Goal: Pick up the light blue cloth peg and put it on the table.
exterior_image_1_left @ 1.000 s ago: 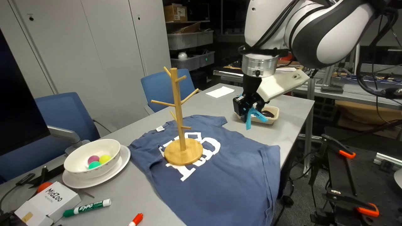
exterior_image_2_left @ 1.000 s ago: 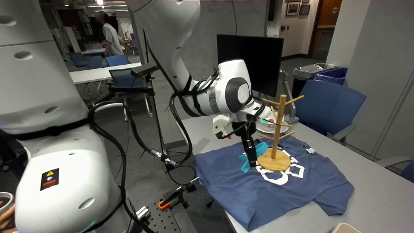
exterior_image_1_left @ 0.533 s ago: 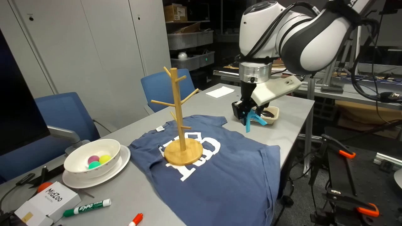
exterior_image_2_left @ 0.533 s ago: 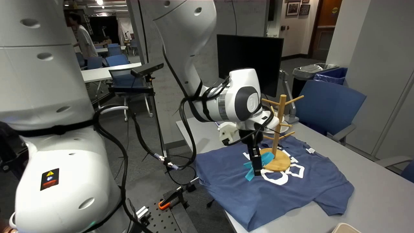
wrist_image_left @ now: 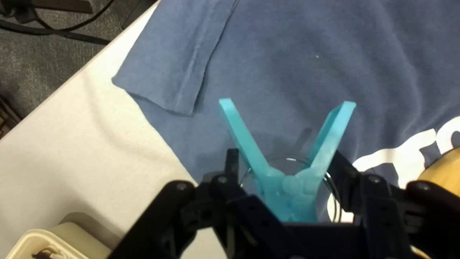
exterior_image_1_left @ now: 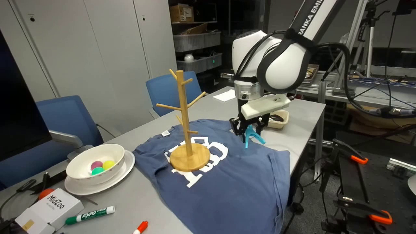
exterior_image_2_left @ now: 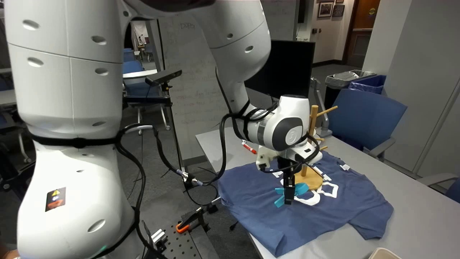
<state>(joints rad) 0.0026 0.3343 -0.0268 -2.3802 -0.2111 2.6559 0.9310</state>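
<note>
A: Start at your jaws.

B: They stand partly closed, just wide enough for the light blue plastic clothes peg [wrist_image_left: 289, 189] pinched between them. You seem to have the pick done; setting down is what's left.

A: When you let go?

B: The peg looks sprung. If your squeeze is loading it, a quick release could make it kick or twist out of the jaws.

A: And below the jaws you have the navy blue fabric T-shirt [wrist_image_left: 287, 64]. Open here and the peg would land on that, not directly on the light grey rectangular counter [wrist_image_left: 90, 154], which shows to the left of the jaws in the wrist view.

B: Go too low and its legs might snag the shirt. Drag that, and the tan wooden stand [exterior_image_1_left: 186, 130], beside the jaws with its round base on the shirt, could tip.

A: Farther left of the jaws, you could bump the cream-coloured shallow tray [wrist_image_left: 81, 237], or overshoot the counter's edge and lose the peg.

B: As for its looks: you have a bright, smooth peg, two straight legs spreading in a V away from the jaws, a thicker body, and a thin wire ring [wrist_image_left: 290, 159] around it. In an exterior view the legs point down; you can't tell how far above the shirt they are.
</note>
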